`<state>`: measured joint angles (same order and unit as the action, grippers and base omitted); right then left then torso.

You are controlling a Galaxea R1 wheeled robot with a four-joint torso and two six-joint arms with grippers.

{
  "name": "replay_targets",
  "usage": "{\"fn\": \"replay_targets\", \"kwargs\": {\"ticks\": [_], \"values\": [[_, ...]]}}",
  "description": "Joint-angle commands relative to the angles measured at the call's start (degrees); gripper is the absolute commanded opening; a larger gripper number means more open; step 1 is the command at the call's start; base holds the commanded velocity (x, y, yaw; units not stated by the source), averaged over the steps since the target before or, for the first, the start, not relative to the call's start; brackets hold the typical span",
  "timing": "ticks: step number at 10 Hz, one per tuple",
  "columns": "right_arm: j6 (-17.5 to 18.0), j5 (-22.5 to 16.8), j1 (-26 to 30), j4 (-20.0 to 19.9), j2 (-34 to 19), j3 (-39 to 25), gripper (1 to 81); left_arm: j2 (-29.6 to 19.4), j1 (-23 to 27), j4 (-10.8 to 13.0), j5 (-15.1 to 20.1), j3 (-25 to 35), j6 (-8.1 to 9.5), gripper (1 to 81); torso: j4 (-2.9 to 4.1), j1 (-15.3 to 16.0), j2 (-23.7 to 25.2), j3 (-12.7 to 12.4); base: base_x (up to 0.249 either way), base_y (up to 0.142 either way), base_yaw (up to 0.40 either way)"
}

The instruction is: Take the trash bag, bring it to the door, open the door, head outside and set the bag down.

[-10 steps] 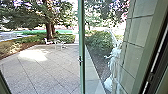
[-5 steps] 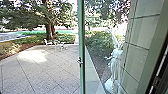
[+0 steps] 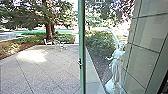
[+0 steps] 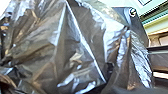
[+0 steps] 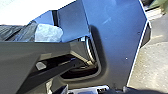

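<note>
My head view looks out over a yard of pale paving (image 3: 50,72) that spreads from close in front of me and to my left. It is the widest open room I can see. Its far edge runs along a planted bed (image 3: 16,50) and low shrubs (image 3: 66,38), with a tree (image 3: 49,31) rising behind. A white chair (image 3: 47,42) and more light furniture (image 3: 60,46) stand near that far edge, well apart from me.

A green upright post (image 3: 81,30) with a handle (image 3: 79,63) on it cuts the view in two, upright from top to bottom. To the right of it, through glass, the room narrows: a paler paved strip (image 3: 91,70), a dark bush (image 3: 97,46), then a white statue (image 3: 115,61) with a raised arm beside a wall of large tiles (image 3: 147,30). A green frame (image 3: 163,55) closes the right edge.

The trash bag (image 4: 75,42) looms large in my left wrist view, dark, shiny and crumpled. I cannot tell whether my left tool is pinching it, nor whether my right tool is spread or pressed together. My right wrist view has rough, sunlit ground (image 5: 152,62) beyond the edge of my own dark plate.

Against a second ago, my head view has shifted: the right-hand frame sits nearer the edge, more tiled wall shows, and the dark strip at the lower left is gone. The post stands almost where it did.
</note>
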<state>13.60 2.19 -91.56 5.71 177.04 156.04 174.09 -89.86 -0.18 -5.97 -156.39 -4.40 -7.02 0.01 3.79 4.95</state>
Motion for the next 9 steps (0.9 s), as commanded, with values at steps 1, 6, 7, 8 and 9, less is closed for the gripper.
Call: {"fn": "replay_targets", "kwargs": {"ticks": [1,6,7,8,9], "values": [[-0.4,-3.0,2.6,0.4,0.3,-0.5,81.1,-0.1,2.5,0.6,2.8,0.1,-0.17,1.0,0.00,0.0,0.0,0.0,0.094,0.000,0.000],[-0.5,-3.0,2.6,0.4,0.3,-0.6,81.1,-0.1,2.5,0.6,2.8,0.1,-0.17,1.0,0.00,0.1,0.0,0.0,0.094,0.000,0.000],[-0.4,-3.0,2.6,0.4,0.3,-0.6,81.1,-0.1,2.5,0.6,2.8,0.1,-0.17,1.0,0.00,0.1,0.0,0.0,0.095,0.000,0.000],[-0.4,-3.0,2.6,0.4,0.3,-0.6,81.1,-0.1,2.5,0.6,2.8,0.1,-0.17,1.0,0.00,0.0,0.0,0.0,0.095,0.000,0.000],[-0.4,-2.9,2.5,0.4,0.3,-0.5,81.1,-0.1,2.5,0.6,2.8,0.1,-0.17,1.0,0.00,0.1,0.0,0.0,0.094,0.000,0.000]]}}
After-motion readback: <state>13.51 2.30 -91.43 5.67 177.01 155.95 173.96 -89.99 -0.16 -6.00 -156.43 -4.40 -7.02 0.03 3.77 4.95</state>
